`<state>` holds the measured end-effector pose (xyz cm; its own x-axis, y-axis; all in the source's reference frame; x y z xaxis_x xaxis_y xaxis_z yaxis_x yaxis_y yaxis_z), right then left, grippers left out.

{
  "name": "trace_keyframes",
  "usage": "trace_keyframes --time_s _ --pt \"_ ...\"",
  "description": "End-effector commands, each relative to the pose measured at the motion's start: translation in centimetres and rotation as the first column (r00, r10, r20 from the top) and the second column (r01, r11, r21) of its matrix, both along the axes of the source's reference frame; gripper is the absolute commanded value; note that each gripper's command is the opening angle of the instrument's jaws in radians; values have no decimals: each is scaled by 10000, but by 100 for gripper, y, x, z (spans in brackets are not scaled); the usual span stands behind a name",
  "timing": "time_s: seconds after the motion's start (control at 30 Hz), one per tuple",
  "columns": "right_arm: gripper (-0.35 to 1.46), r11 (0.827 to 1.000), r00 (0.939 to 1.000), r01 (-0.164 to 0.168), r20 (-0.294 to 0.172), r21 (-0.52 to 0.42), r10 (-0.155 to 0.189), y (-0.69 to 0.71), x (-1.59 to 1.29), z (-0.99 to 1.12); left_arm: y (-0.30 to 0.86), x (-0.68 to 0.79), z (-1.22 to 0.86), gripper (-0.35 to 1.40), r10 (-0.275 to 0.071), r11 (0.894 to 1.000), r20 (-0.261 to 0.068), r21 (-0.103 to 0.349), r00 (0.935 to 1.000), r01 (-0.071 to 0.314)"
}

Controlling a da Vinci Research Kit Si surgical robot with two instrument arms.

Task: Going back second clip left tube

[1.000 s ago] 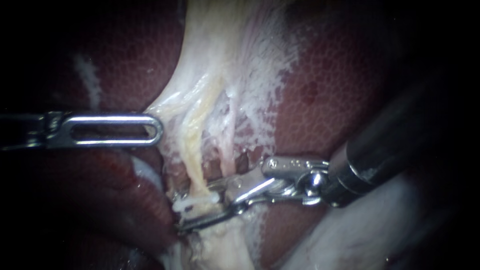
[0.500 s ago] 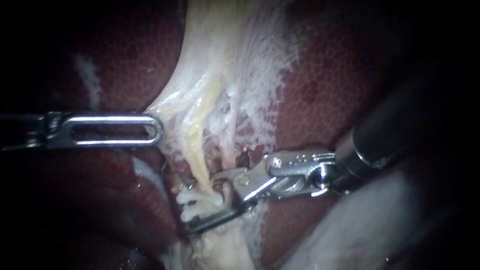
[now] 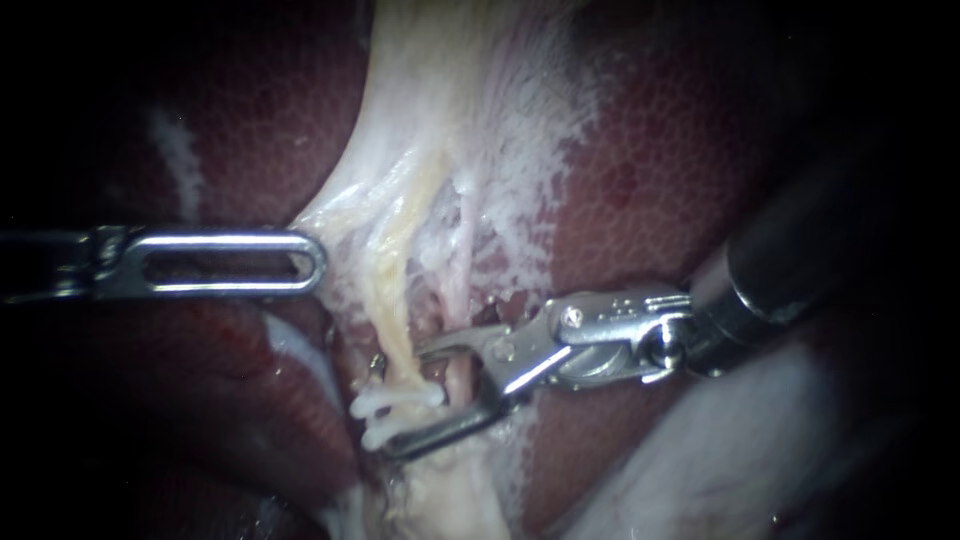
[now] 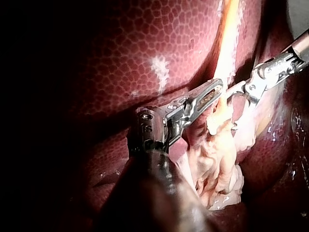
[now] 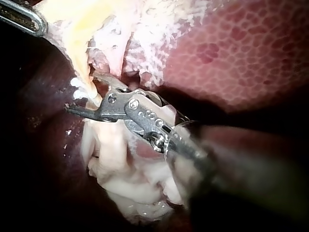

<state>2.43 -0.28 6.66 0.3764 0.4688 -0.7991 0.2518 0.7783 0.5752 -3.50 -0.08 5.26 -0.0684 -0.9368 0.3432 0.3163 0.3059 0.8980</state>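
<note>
Right instrument (image 3: 410, 402) has backed rightward, jaws open; clip (image 3: 380, 405) lies crosswise on left tube (image 3: 393, 300).

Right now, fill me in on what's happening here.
The left tool holds the pale tissue taut, its jaws shut on the edge. The right tool has its jaws open, above and below the white clip on the left tube. It has drawn back toward the right over the last second.
</note>
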Motion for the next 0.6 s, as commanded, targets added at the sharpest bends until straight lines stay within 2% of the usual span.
trace_keyframes --time_s 0.03,0.33,0.6 --pt "60 10000 10000 -23 13 -9 23 1 -4 -1 0 0 0 -35 -1 10000 -3 0 10000 1" --pt "60 9997 9997 -224 136 20 223 14 -51 -14 -1 -1 1 -35 -5 10000 -9 -10 10000 5" --pt "60 9983 9984 -527 208 -231 531 41 -97 -35 -2 -1 3 -35 -5 10000 -12 -19 10000 5"
